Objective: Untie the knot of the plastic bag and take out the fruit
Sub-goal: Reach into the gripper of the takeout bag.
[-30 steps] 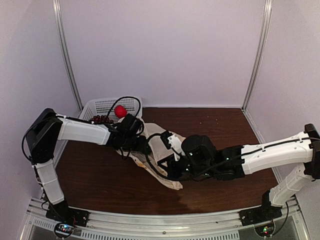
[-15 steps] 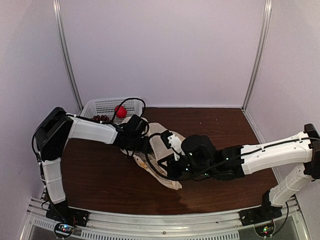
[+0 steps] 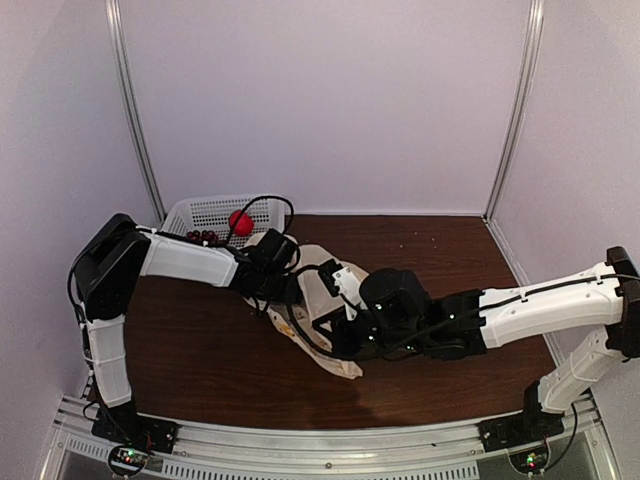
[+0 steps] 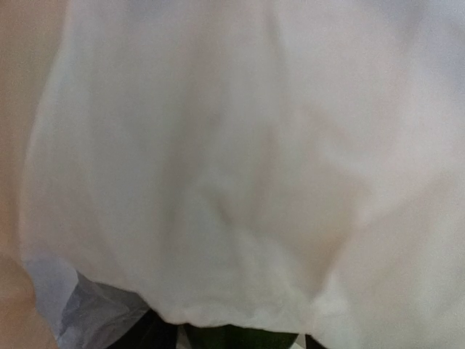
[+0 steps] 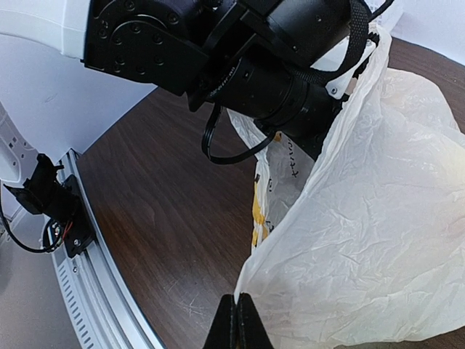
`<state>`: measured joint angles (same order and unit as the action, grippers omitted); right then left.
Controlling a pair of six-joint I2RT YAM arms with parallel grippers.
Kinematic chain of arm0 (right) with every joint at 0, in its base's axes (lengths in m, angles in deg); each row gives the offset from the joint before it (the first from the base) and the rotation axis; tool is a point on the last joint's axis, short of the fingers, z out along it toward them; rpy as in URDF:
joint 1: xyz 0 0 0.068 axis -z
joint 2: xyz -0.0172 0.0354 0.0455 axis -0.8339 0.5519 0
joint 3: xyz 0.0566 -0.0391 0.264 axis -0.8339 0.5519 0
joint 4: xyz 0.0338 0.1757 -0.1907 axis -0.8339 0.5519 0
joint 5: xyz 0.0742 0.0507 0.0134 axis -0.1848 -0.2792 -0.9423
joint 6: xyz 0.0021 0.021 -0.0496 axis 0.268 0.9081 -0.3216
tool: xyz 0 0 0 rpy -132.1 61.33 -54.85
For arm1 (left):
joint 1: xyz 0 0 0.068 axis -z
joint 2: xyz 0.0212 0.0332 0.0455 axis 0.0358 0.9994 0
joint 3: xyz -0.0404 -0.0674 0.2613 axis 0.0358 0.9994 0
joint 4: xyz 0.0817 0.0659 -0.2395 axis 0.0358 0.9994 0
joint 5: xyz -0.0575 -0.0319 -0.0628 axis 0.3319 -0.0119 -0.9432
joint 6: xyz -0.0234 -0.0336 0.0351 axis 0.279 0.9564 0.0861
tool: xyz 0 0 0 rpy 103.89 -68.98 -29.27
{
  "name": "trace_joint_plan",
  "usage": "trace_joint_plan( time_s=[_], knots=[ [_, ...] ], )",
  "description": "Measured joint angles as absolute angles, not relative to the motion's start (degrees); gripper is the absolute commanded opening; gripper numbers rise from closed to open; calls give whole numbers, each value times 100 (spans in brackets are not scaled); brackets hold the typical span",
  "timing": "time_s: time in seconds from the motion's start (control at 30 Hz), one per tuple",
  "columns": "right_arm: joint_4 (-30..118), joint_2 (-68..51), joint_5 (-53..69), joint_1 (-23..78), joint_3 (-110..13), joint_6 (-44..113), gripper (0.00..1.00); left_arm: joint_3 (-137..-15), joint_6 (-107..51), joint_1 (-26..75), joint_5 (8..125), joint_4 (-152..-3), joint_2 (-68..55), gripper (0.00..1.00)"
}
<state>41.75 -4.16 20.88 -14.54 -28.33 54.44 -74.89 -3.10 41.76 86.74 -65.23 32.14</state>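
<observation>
The plastic bag (image 5: 363,218) looks limp and slippery, best held by its rim; the right hand (image 5: 234,320) pinches its edge; the left hand (image 3: 278,280) is partly open; whether it is closing I cannot tell.

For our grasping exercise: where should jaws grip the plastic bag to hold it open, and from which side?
Likely the loose rim of the plastic bag, pinched from the robot's right: the film is slack there, and the left arm fills the mouth.

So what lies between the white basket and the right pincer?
Top view: the left arm's wrist and the crumpled plastic bag, which the right pincer pinches at its edge.
</observation>
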Motion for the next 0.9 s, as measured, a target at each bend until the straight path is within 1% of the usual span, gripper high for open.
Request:
trace_joint_plan(
  time_s=[0.23,0.5,0.73,0.9],
  knots=[
    [4175,-414,2088,-1454,-2833,5446,0,-7541,-336,4169,8674,-6451,3214,54],
    [4177,-431,2335,-1457,-2833,5501,0,-7482,-454,4163,8591,-6534,3148,52],
    [4006,-814,2842,-1457,-2658,5691,0,-7027,-788,4167,8106,-6807,2564,51],
    [3884,-871,3058,-1446,-2654,5804,0,-6658,-983,4206,7831,-6912,2005,51]
  ],
)
